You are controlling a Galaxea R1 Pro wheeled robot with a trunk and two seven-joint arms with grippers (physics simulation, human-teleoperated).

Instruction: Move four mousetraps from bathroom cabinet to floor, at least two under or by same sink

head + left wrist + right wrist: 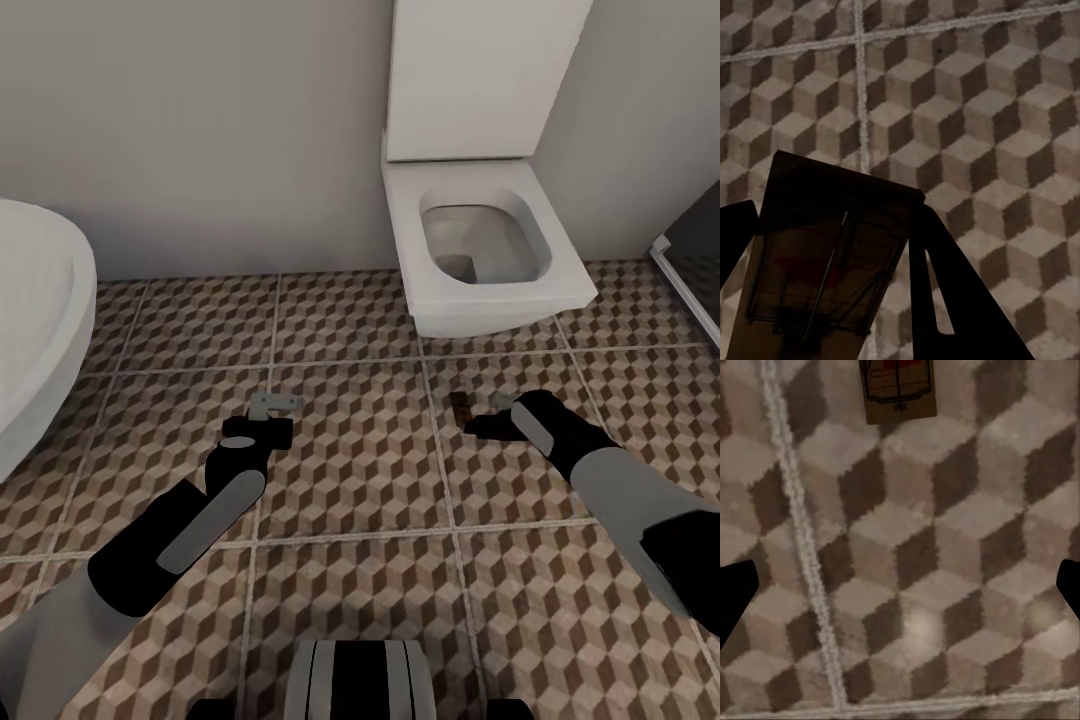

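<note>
2 mousetraps (898, 388) visible, 1 seemingly between left fingers (945, 300).

Head looks down; wrists hover near bathroom floor (350, 470).

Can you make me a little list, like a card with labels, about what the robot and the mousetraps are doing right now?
Place: bathroom floor of brown, beige and grey cube-pattern tiles
Left gripper: closed on a flat tan wooden mousetrap with dark wire, low over the tiles
Right gripper: open, empty, low over the floor
Second mousetrap: lying flat on the tiles ahead of the right gripper
Glossy white sink: at the robot's left
White toilet: ahead, lid up
</note>
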